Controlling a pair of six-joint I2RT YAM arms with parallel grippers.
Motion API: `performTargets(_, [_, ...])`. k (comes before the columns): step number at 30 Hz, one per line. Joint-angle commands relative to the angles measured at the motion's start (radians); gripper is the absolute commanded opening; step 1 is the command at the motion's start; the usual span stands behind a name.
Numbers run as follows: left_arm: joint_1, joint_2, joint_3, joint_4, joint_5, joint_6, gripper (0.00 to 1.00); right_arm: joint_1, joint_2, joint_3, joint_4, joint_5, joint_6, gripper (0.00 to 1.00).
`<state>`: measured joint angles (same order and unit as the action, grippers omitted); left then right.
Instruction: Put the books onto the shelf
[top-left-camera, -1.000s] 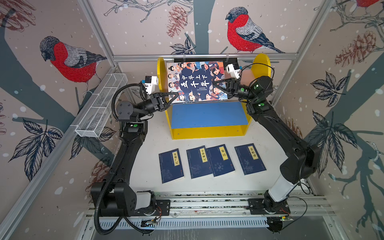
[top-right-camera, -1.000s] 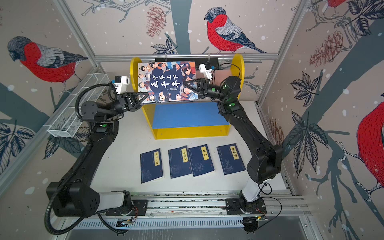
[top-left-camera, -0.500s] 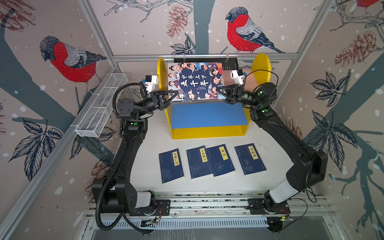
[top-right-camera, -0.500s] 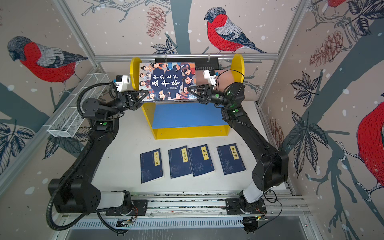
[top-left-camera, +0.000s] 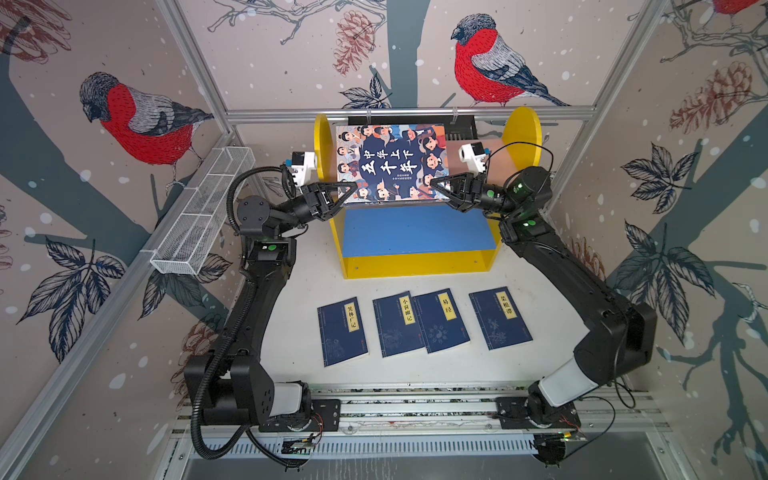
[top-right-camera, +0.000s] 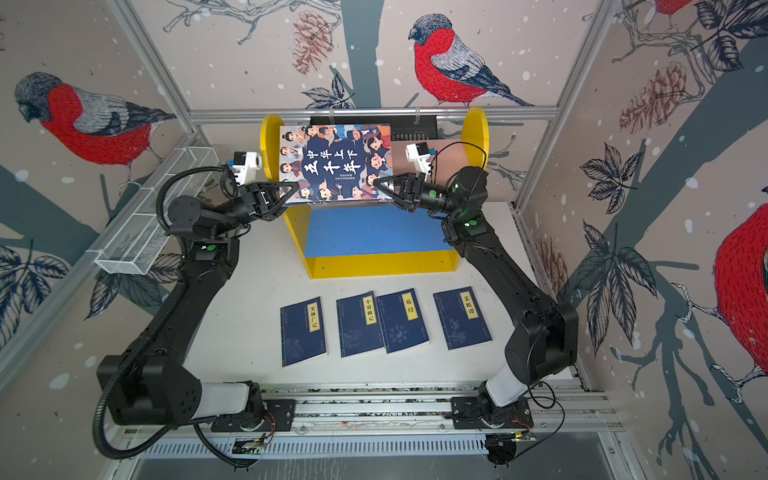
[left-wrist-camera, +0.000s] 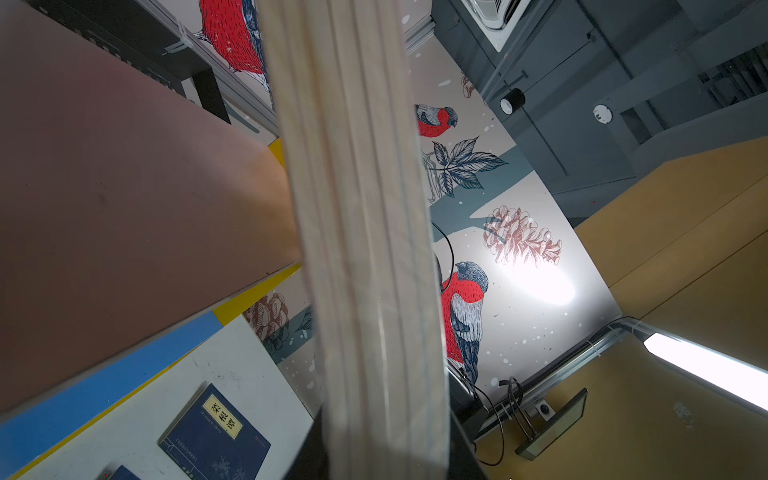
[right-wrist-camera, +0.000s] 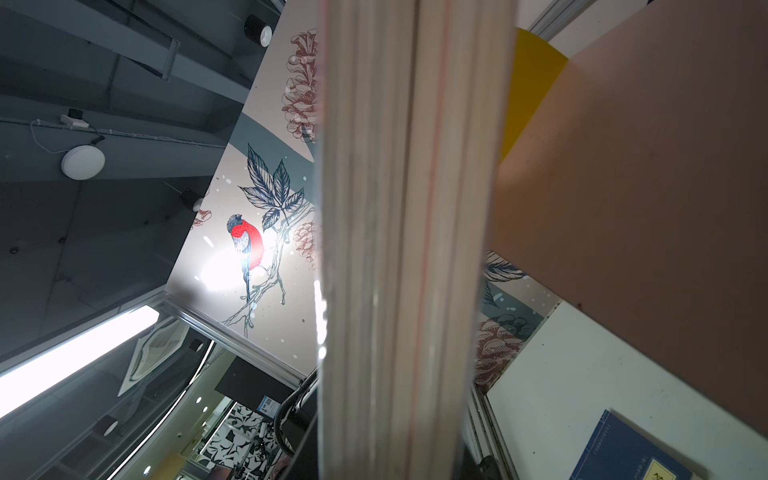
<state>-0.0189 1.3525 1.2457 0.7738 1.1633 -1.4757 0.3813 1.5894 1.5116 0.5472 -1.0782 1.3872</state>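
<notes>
The large illustrated book (top-left-camera: 390, 164) (top-right-camera: 336, 164) hangs flat over the shelf's pink upper board (top-left-camera: 494, 160), between the yellow round-topped sides (top-left-camera: 524, 133). My left gripper (top-left-camera: 351, 189) (top-right-camera: 293, 189) is shut on its near left corner. My right gripper (top-left-camera: 434, 185) (top-right-camera: 378, 185) is shut on its near right corner. Both wrist views are filled by the book's page edge (left-wrist-camera: 365, 249) (right-wrist-camera: 407, 249) running between the jaws. Several thin navy-blue books (top-left-camera: 343, 330) (top-left-camera: 399, 326) (top-left-camera: 442, 322) (top-left-camera: 500, 318) lie in a row on the table in front of the shelf's blue lower board (top-left-camera: 415, 228).
A white wire mesh basket (top-left-camera: 203, 212) hangs on the left wall rail beside my left arm. A black vented tray (top-left-camera: 461, 126) sits behind the shelf under the back frame bar (top-left-camera: 415, 111). The two middle navy books overlap slightly.
My right gripper has dropped from the book's right edge to its near right corner and closed on it. The book has stayed nearly in place. The left gripper has kept its hold.
</notes>
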Motion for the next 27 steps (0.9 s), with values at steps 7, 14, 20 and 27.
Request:
performTargets(7, [0.025, -0.082, 0.018, -0.110, -0.061, 0.188, 0.75, 0.001, -0.007, 0.111, -0.159, 0.068, -0.087, 0.01])
performTargets(14, [0.112, -0.166, 0.093, -0.481, -0.107, 0.449, 0.77, -0.008, 0.019, 0.180, -0.262, 0.112, -0.116, 0.01])
performTargets(20, [0.122, -0.196, 0.102, -0.561, -0.117, 0.532, 0.76, -0.018, 0.056, 0.231, -0.315, 0.138, -0.114, 0.01])
performTargets(27, [0.122, -0.214, 0.118, -0.519, -0.123, 0.563, 0.77, 0.009, 0.106, 0.329, -0.406, 0.159, -0.133, 0.01])
